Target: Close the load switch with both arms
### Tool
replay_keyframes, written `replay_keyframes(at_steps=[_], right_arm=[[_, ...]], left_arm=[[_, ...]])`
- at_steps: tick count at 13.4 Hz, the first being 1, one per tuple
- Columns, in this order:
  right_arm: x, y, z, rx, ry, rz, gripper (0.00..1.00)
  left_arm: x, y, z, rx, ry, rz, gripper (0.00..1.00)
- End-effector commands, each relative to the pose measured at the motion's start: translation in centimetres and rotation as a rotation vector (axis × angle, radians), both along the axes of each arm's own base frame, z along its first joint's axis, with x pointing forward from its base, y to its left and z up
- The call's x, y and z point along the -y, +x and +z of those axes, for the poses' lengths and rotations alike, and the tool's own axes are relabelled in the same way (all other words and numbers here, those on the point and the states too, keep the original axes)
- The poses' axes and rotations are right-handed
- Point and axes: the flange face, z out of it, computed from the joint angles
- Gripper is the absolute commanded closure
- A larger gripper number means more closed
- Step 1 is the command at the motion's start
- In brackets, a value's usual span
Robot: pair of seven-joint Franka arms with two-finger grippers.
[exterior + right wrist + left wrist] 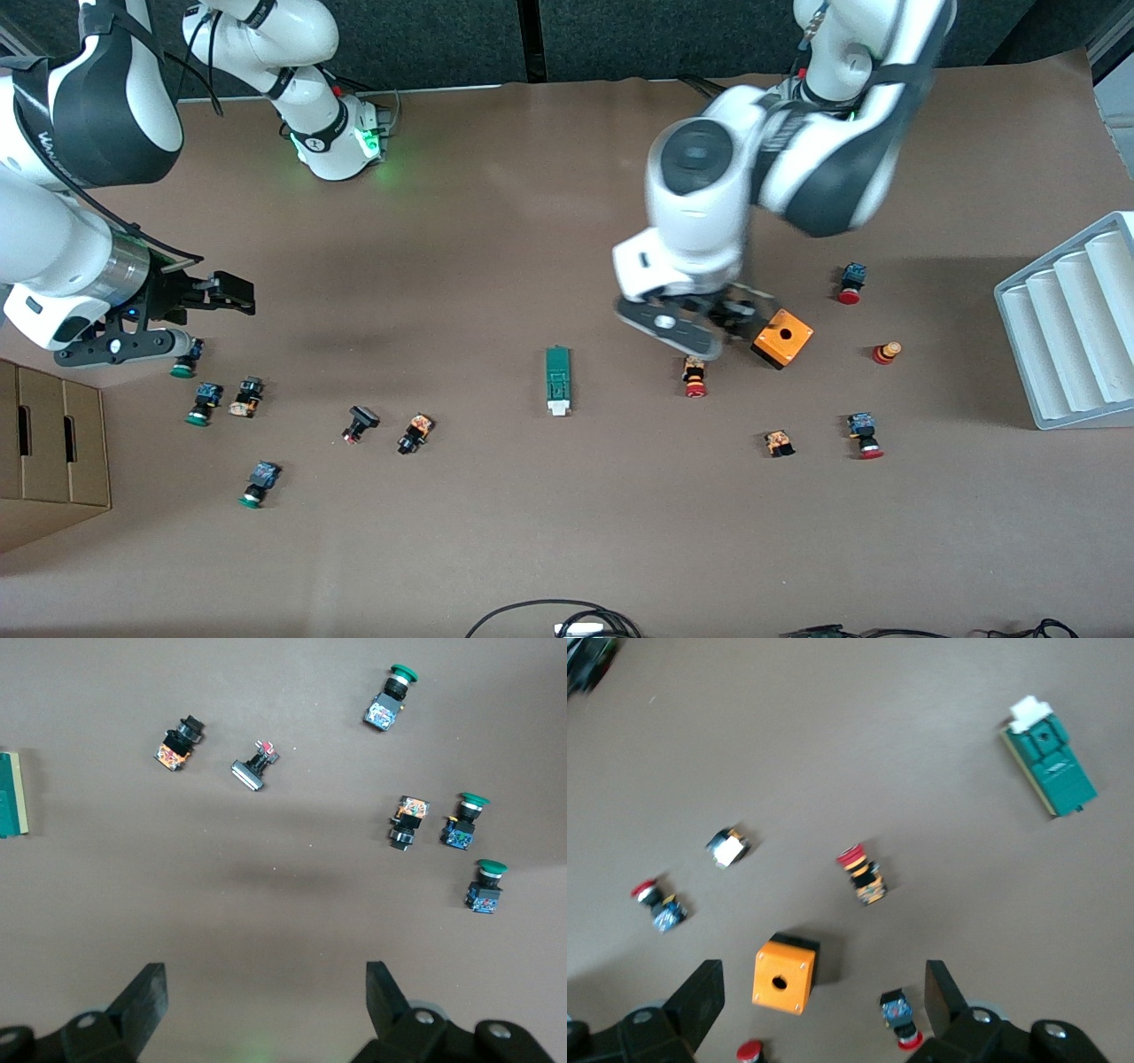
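The load switch (557, 379), a narrow dark-green block with a white tab at its end nearer the front camera, lies flat on the brown table about midway between the arms. It also shows in the left wrist view (1050, 762), and its edge shows in the right wrist view (11, 797). My left gripper (722, 317) hangs open over the orange cube (783, 337), toward the left arm's end from the switch. Nothing is between its fingers (709, 992). My right gripper (237, 294) hangs open and empty (266, 979) over bare table near the green-capped buttons.
Green-capped push-buttons (197, 403) are scattered toward the right arm's end, red-capped ones (695, 377) around the orange cube. A cardboard box (49, 452) stands at the right arm's end and a white ridged tray (1072, 319) at the left arm's end. Cables (567, 620) lie at the near edge.
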Motion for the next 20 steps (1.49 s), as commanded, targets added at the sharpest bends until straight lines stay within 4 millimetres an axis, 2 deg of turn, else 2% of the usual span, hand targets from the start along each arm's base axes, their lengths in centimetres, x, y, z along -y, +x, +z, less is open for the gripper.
replay_keyframes(at_steps=[1,2,4,6,7,8,9,10,11,12,13,14,16,19,20], right_arm=[[0.2,-0.6,0.5,-0.003,-0.021,0.007,0.0],[0.2,-0.6,0.5,-0.003,-0.023,0.004,0.0],[0.1,-0.6,0.7,0.0,-0.023,0.001,0.0],[-0.1,-0.4,1.2,0.011,-0.022,0.004,0.0],[0.6,-0.1,1.4,0.02,-0.023,-0.002,0.0],[2.7,0.2,1.4,0.026,-0.024,-0.036,0.0],[5.9,0.7,0.8,0.029,-0.014,-0.094,0.0],[7.2,1.2,-0.3,0.009,0.005,-0.111,0.0],[7.2,1.0,0.4,0.018,0.005,-0.086,0.0],[6.9,1.0,1.0,0.036,-0.006,-0.086,0.0],[7.2,1.1,0.9,0.042,-0.024,-0.083,0.0],[7.3,1.2,0.9,0.045,-0.024,-0.08,0.0],[6.4,1.1,1.2,0.049,-0.022,-0.071,0.0],[6.5,1.3,1.5,0.069,-0.019,-0.069,0.0],[6.5,1.4,1.6,0.084,-0.019,-0.066,0.0]], left_arm=[[-6.9,2.7,2.5,-0.032,-0.018,0.114,0.0],[-9.5,3.7,2.8,-0.032,-0.021,0.158,0.0],[-11.7,4.3,4.1,-0.017,-0.032,0.201,0.0],[-15.6,5.6,4.6,-0.014,-0.044,0.264,0.0],[-17.1,6.1,4.5,-0.024,-0.068,0.295,0.0],[-19.2,6.8,5.3,-0.026,-0.112,0.342,0.0],[-20.6,7.1,5.7,-0.024,-0.128,0.363,0.0],[-22.0,7.3,5.9,-0.023,-0.129,0.385,0.0],[-23.6,7.4,5.7,-0.036,-0.122,0.409,0.0],[-24.4,7.2,5.6,-0.063,-0.115,0.42,0.0],[-24.8,6.7,6.6,-0.061,-0.132,0.415,0.0],[-24.8,5.5,8.0,-0.054,-0.149,0.407,0.0],[-27.0,3.3,8.6,-0.065,-0.167,0.459,0.0],[-28.3,0.8,7.7,-0.059,-0.169,0.493,0.0],[-29.5,0.1,7.5,-0.02,-0.167,0.495,0.0]])
